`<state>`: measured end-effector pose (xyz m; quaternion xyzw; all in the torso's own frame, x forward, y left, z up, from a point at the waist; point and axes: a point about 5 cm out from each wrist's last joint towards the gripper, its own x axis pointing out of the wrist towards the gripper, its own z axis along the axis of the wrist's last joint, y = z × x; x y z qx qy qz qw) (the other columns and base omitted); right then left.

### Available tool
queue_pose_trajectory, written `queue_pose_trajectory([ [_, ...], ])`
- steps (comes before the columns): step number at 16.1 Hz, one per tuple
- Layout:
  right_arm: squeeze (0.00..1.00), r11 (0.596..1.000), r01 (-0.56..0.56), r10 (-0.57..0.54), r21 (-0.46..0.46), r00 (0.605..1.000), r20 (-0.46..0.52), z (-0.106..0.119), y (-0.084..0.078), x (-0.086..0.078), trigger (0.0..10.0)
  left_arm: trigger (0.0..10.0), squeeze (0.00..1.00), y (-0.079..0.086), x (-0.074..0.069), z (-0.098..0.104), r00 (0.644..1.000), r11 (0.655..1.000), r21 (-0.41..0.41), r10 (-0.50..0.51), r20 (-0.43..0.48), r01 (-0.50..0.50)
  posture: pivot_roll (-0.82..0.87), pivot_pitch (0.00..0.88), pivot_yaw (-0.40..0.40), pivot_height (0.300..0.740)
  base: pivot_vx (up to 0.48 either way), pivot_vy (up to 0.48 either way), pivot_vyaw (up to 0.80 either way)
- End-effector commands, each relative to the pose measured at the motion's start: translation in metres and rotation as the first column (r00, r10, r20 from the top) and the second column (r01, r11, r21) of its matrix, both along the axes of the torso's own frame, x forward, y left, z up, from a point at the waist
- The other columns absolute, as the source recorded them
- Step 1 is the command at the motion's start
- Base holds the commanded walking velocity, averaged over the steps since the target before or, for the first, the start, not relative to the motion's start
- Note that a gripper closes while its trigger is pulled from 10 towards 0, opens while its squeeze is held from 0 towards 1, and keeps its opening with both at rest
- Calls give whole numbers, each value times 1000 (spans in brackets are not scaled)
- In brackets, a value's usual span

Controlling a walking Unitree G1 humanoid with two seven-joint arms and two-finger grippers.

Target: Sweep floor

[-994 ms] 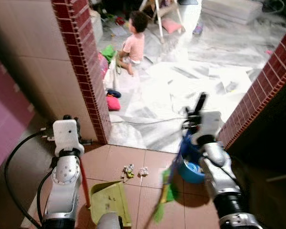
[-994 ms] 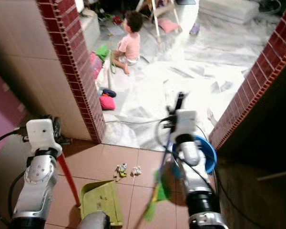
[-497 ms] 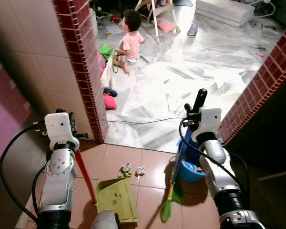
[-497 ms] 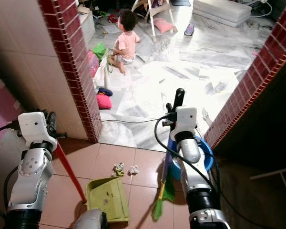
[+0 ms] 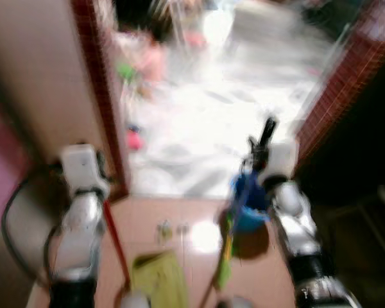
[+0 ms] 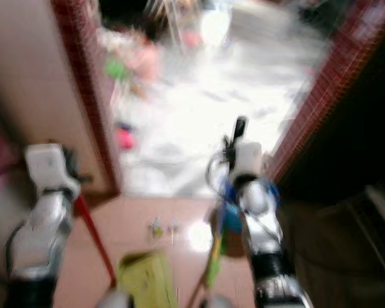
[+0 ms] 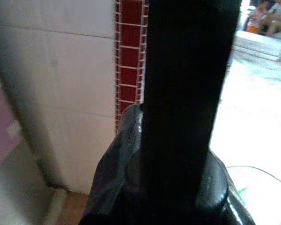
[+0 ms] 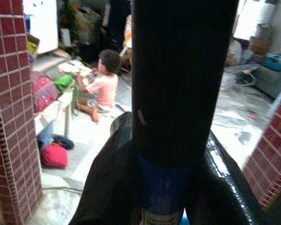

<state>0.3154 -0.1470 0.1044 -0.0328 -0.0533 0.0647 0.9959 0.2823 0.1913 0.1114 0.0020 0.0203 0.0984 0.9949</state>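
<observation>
Right gripper (image 8: 178, 140): fingers are closed around the blue upper handle of the broom (image 5: 226, 256), as seen in the right wrist view. The broom's long axis runs steeply from the gripper at 1 o'clock down to the green bristle head at 7 o'clock, the head resting on the tan floor tiles (image 5: 179, 212).

Left gripper (image 7: 178, 154): a dark shaft is seen filling its wrist view; the fingers are clamped on it. Below the left arm a red handle (image 5: 115, 237) is seen slanting down to the green dustpan (image 5: 157, 282), which lies on the tiles at 6 o'clock.

Small litter (image 5: 170, 229): lies on the tiles at 12 o'clock from the dustpan. Both eye views are blurred.

Blue bucket (image 5: 250, 205): stands just beside the broom handle.
</observation>
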Motion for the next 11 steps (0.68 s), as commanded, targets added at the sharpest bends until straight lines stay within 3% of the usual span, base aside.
queue_pose_trajectory([
  [1,0,1000,5,-5,-5,999,41,12,-3,5,10000,10000,0,-9,5,22,995,999,27,-30,90,28,30,50,-74,740,0,0,0],
  [8,0,1000,3,-4,24,999,37,11,5,7,10000,10000,0,-3,2,31,991,999,30,10,131,-14,32,47,-58,740,0,0,0],
  [11,0,1000,-4,3,22,999,44,12,5,7,10000,10000,0,-2,5,36,989,999,25,20,146,-24,28,45,-57,740,286,0,488],
])
